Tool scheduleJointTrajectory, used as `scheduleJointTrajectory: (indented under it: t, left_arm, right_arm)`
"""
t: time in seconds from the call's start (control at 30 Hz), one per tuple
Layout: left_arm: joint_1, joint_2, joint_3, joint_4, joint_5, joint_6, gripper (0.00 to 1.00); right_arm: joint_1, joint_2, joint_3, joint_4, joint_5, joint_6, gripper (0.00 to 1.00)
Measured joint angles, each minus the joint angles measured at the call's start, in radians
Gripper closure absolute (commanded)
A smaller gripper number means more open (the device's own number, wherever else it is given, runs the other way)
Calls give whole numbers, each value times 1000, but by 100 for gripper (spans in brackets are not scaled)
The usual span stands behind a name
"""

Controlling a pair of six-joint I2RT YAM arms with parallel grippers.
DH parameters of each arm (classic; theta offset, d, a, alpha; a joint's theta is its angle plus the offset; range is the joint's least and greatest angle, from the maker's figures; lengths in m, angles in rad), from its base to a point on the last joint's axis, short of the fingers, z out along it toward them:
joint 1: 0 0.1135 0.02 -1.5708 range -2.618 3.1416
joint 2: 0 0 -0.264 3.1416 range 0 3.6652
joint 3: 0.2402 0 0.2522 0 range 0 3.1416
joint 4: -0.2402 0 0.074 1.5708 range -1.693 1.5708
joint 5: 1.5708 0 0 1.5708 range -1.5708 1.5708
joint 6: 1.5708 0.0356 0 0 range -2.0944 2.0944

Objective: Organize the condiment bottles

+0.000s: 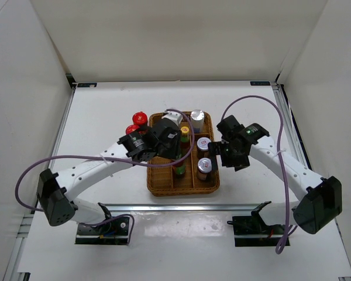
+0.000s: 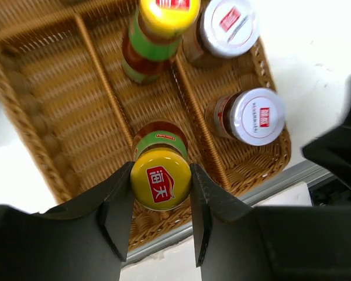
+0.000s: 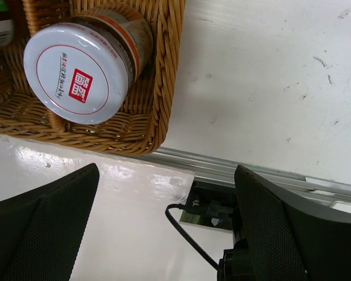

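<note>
My left gripper (image 1: pixel 177 157) (image 2: pixel 161 175) is shut on the cap of a yellow-capped bottle (image 2: pixel 161 186) that stands upright at the near end of the middle compartment of the wicker tray (image 1: pixel 158 184). A second yellow-capped bottle (image 1: pixel 185 131) (image 2: pixel 162 17) stands farther back in the same compartment. Three silver-capped shakers (image 1: pixel 197 117) (image 1: pixel 203 144) (image 1: pixel 205 166) stand in the right compartment. Two red-capped jars (image 1: pixel 140 117) (image 1: pixel 132 129) stand on the table left of the tray. My right gripper (image 1: pixel 225 153) (image 3: pixel 167 222) is open and empty, just right of the tray.
The tray's left compartment (image 2: pixel 58 93) holds nothing at its near end. In the right wrist view the nearest shaker (image 3: pixel 76 73) sits in the tray's front right corner. The table's metal front rail (image 3: pixel 222 170) and a cable (image 3: pixel 190 240) lie below the right gripper.
</note>
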Motion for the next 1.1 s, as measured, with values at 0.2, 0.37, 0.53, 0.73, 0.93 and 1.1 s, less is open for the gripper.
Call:
scheduleJointTrajectory:
  t: [0.2,0.37,0.53,0.73,0.93,1.1]
  left_arm:
    - [-3,52,-41,62,14,-15,40]
    - [-5,64,-40,88,27,-3,0]
    - [-7,68,22,73,33,55,0]
    - [-6,21,257,72,-38,189,0]
    - [179,-74,365,110,-59,262,0]
    - [385,11,362,93,-34,263,0]
  right_arm:
    - [-5,-26,-13,-17,0,2,0]
    - [-8,-37,-13,-16,0,2,0]
    - [-8,-37,-22,-16,8,1,0]
    - [-8,-37,-27,-17,12,0,0]
    - [-13,-37,-27,-16,14,-8,0]
    - [-19,-37,-27,-15,11,-24,0]
